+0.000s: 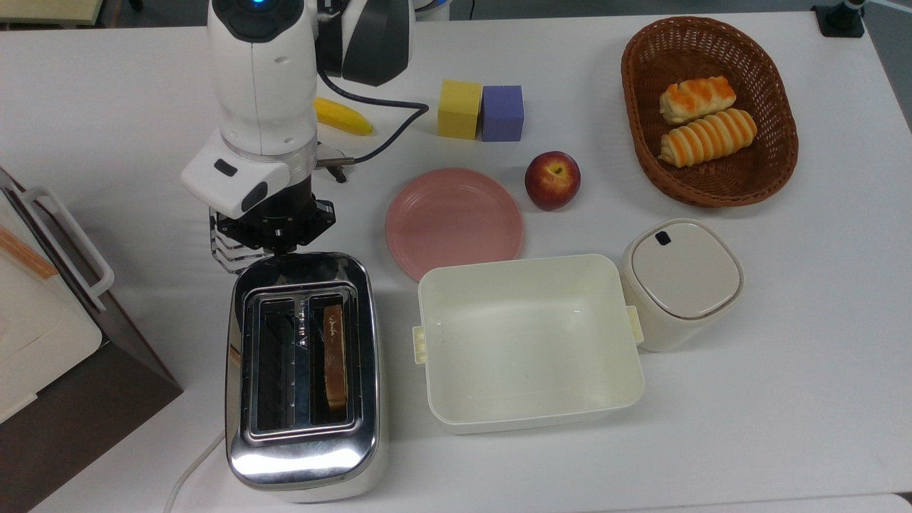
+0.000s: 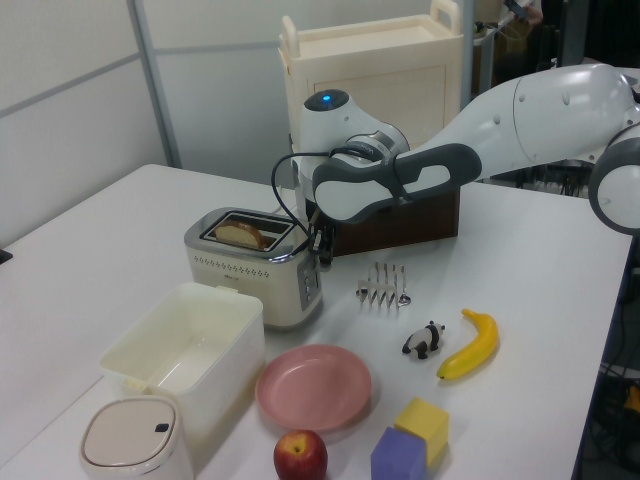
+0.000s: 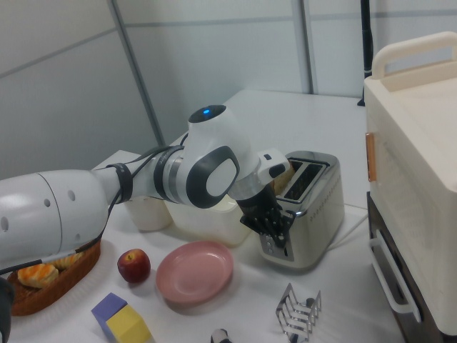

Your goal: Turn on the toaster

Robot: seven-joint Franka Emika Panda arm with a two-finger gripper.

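Note:
The chrome two-slot toaster (image 1: 303,370) stands near the front of the table in the top view's left half, with a slice of bread (image 1: 333,356) sunk low in its right slot. My gripper (image 1: 276,246) points down at the toaster's far end, under the white wrist. In the left view the gripper (image 2: 322,248) is shut and pressed against the lever end of the toaster (image 2: 255,265), with the bread (image 2: 240,235) barely above the slot. The right view has the gripper (image 3: 277,234) low on the control face of the toaster (image 3: 307,207).
A wire toast rack (image 1: 229,249) sits right behind the gripper. A pink plate (image 1: 454,222) and an open white box (image 1: 527,342) lie to the top view's right of the toaster. The cream-and-brown appliance (image 1: 43,335) fills the top view's left edge. Apple (image 1: 552,179), foam blocks (image 1: 481,110), banana (image 1: 345,117) lie farther back.

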